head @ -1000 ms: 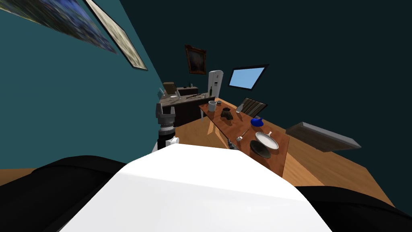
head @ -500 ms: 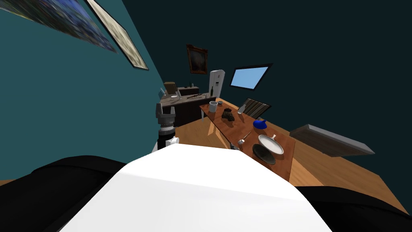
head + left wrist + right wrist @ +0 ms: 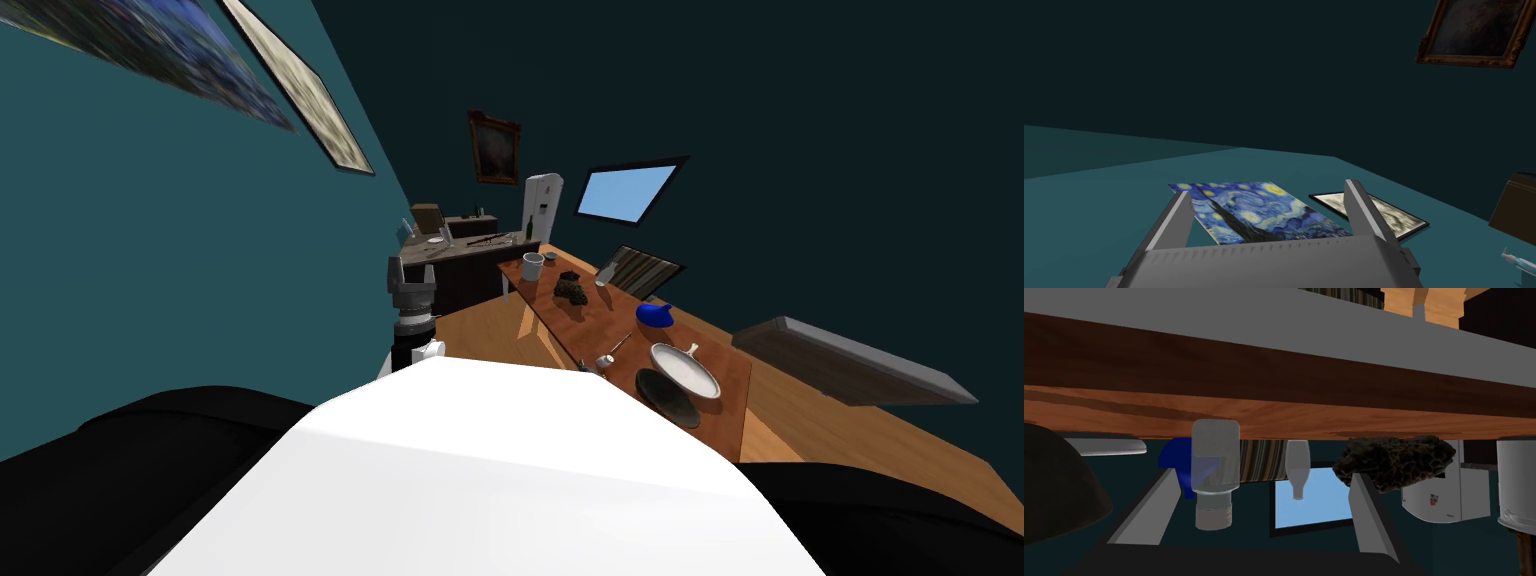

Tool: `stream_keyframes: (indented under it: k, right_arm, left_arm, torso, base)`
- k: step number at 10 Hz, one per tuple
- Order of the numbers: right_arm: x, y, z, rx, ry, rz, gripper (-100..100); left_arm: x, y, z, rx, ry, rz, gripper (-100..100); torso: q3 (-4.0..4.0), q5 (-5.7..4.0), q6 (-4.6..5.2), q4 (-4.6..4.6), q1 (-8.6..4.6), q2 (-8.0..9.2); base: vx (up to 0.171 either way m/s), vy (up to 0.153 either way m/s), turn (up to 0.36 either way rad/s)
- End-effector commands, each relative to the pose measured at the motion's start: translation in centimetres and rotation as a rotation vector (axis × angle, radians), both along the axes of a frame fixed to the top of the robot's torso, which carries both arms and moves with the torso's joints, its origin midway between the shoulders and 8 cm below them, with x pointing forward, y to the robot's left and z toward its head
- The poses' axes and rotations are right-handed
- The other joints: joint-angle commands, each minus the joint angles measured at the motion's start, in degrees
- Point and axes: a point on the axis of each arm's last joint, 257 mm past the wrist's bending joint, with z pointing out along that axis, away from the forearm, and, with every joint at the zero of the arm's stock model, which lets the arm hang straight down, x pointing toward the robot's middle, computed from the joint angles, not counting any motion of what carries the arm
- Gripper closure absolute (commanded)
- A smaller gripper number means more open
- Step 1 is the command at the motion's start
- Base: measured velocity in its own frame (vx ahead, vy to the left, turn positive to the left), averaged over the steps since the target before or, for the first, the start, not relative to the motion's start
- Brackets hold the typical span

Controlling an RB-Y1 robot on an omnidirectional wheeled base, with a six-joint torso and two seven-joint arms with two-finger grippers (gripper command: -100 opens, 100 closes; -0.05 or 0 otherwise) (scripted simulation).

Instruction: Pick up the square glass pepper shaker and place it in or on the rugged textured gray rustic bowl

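Pepper shaker is standing on the table near the dark bowl, off-centre ahead of your right gripper, jaws spread: be centring it before closing; left gripper is hanging spread.

The shaker stands at the table's long edge on the robot's side, toward the near end. Bare wood runs along that edge as far as the dark rough lump at mid-table. At the near end the dark bowl and the white pan just beside it crowd the corner, and a short bare strip parts them from the shaker. A thin utensil lies just behind the shaker. The right gripper has its fingers spread, with the shaker lined up between them. It is nearer the bowl-side finger, leaving open room toward the other.
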Motion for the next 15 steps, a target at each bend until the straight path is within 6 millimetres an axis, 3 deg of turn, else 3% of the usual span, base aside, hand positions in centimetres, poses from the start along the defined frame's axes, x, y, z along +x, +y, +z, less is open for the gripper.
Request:
stream_keyframes:
  k: [1, 7, 10, 11, 12, 15]
  right_arm:
    - [-0.9, -1.9, 0.1, -0.065, 0.029, -0.015, -100]
    - [-3.2, -7.2, 1.2, -0.279, 0.103, -0.030, -100]
    - [-3.4, -8.2, 1.6, -0.314, 0.113, -0.027, -100]
    - [-3.4, -8.3, 1.7, -0.317, 0.114, -0.029, 0]
    - [-2.7, -9.0, 1.1, -0.307, 0.116, -0.055, -100]
    - [-2.2, -10.3, -0.1, -0.289, 0.133, -0.101, -100]
  left_arm:
    - [0.0, 0.0, 0.0, 0.000, 0.000, 0.000, 0]
    - [0.0, 0.0, 0.0, 0.000, 0.000, 0.000, 0]
    - [0.0, 0.0, 0.0, 0.000, 0.000, 0.000, 0]
    - [0.0, 0.0, 0.0, 0.000, 0.000, 0.000, 0]
    - [0.0, 0.0, 0.0, 0.000, 0.000, 0.000, 0]
    - [0.0, 0.0, 0.0, 0.000, 0.000, 0.000, 0]
  torso:
    - [0.00, 0.00, 0.00, 0.00, 0.00, 0.00]
    - [0.00, 0.00, -0.01, 0.00, 0.01, -0.01]
    - [0.05, 0.00, 0.00, 0.02, 0.00, 0.09]
    - [0.09, 0.00, 0.00, 0.04, 0.02, 0.16]
    - [0.12, 0.00, 0.00, 0.05, 0.02, 0.22]
    - [0.48, -0.05, -0.05, 0.18, -0.22, 0.84]
  base:
    - [0.046, -0.008, 0.035]
    - [0.062, -0.002, 0.043]
    - [0.034, -0.002, 0.019]
    - [0.000, 0.000, 0.000]
    - [-0.115, 0.000, 0.363]
    - [-0.157, -0.055, 0.246]
